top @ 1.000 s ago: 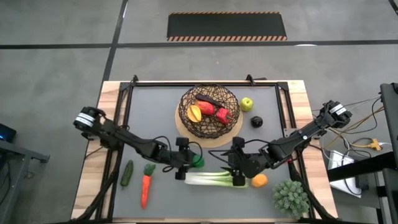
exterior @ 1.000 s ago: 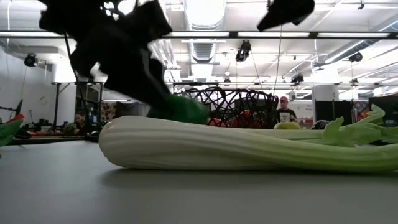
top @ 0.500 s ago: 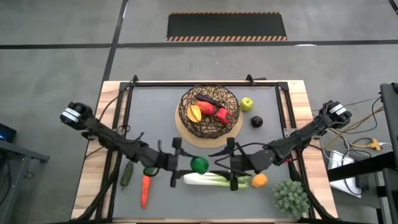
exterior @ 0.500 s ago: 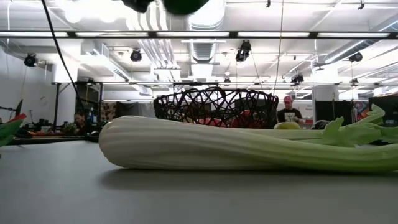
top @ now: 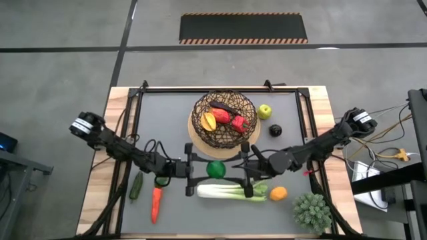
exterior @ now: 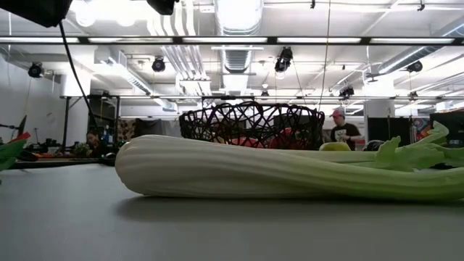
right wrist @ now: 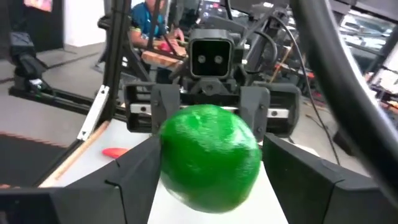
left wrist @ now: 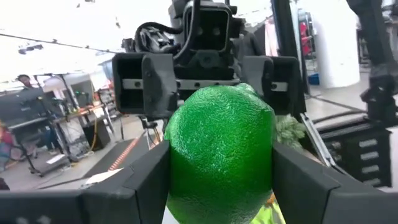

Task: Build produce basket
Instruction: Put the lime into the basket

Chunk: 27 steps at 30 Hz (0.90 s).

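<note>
My left gripper [top: 203,169] is shut on a round green fruit with pebbled skin [top: 215,169], held above the table between the basket and the leek. My right gripper [top: 233,169] faces it, open, its fingers [right wrist: 134,174] on either side of the fruit [right wrist: 211,155]. The dark woven basket [top: 223,120] stands on its pale wooden disc [top: 197,143] and holds a yellow star fruit, red peppers and a dark eggplant. The white-green leek [top: 230,192] lies flat on the mat and fills the low view [exterior: 254,170]. My left gripper pinches the green fruit by two opposite sides [left wrist: 175,168] between its two fingers [left wrist: 140,183]. The fingers come level from the table's left. The fruit is lifted clear of the table. Whether my right gripper touches the fruit, I cannot tell.
An orange [top: 278,193] lies by the leek's leafy end. A carrot [top: 156,200] and a cucumber [top: 137,187] lie at the near left. A green apple [top: 265,111] and a small dark item [top: 275,130] lie right of the basket. A spiky bushy plant [top: 312,211] stands at the near right corner.
My left gripper has risen from the table beside the leek's white end, carrying the green fruit up out of the low view. My right gripper has moved from above the leek toward the fruit, and its fingers now stand around it.
</note>
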Tool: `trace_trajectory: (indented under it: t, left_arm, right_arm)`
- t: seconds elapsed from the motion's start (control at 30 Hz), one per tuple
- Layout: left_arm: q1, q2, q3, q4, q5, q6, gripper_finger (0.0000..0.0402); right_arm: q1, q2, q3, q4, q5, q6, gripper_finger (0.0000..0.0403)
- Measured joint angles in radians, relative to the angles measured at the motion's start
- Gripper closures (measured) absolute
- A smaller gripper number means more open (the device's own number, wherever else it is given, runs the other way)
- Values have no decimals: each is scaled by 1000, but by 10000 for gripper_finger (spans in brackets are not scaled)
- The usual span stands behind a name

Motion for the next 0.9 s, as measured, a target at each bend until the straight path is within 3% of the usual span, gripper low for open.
trace_trajectory:
  t: [0.4,0.63,0.9]
  left_arm:
    - [22,11,0,31,-42,-9,184]
    - [23,11,-2,30,-44,-10,151]
    - [25,8,-13,22,-44,-62,106]
  right_arm:
    - [-36,21,-6,55,-32,21,178]
    - [-44,23,-6,53,-40,27,217]
    - [-49,25,-6,42,-37,47,223]
